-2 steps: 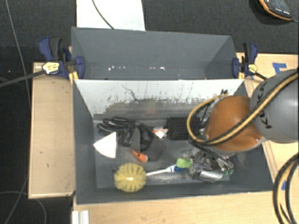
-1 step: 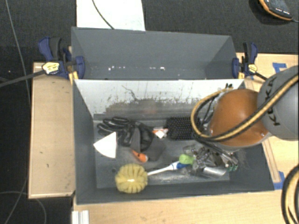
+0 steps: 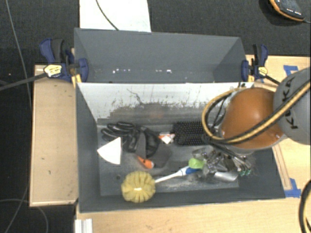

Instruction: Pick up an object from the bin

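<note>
Claw [image 3: 217, 165] sits low at the lower right of the bin [image 3: 146, 57], over the green tip [image 3: 195, 163] of a white-handled brush [image 3: 167, 177] with a yellow ribbed head [image 3: 138, 187]. I cannot tell whether my claw is spread or pressed together. Judgement: the brush is light, with a stiff, slick handle. Best taken mid-handle, not by the soft head.

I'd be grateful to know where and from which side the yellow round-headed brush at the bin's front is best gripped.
Probably the thin white handle, from straight above, closing across its width. It lies flat and bare on the bin floor, running right from the yellow head, which looks too wide and soft to pinch.
</note>
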`<state>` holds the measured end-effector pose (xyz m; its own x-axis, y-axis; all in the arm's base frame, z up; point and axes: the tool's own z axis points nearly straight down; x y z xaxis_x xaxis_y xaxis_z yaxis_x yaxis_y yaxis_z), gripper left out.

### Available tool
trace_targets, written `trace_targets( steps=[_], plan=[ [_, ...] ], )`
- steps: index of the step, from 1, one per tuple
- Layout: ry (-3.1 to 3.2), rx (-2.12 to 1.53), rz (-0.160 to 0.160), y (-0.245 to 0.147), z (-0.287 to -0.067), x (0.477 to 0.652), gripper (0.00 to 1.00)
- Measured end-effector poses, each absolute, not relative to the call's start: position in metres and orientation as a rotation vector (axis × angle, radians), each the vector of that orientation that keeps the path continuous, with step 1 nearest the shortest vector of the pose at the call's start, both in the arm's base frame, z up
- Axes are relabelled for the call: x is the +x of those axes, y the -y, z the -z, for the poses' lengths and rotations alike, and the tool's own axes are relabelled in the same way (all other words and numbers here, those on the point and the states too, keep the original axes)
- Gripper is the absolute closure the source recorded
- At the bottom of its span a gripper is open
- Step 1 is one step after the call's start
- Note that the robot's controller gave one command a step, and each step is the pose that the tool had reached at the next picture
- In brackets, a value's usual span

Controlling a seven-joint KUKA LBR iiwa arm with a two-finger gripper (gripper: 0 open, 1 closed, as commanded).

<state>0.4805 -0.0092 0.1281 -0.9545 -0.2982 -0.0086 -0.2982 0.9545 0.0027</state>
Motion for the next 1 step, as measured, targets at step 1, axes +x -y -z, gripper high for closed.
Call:
trace_targets(
  steps=[1],
  plan=[
    [-3.092, -0.467, -0.004, 0.0094, -0.1472, 0.4819, 1.0]
  ],
)
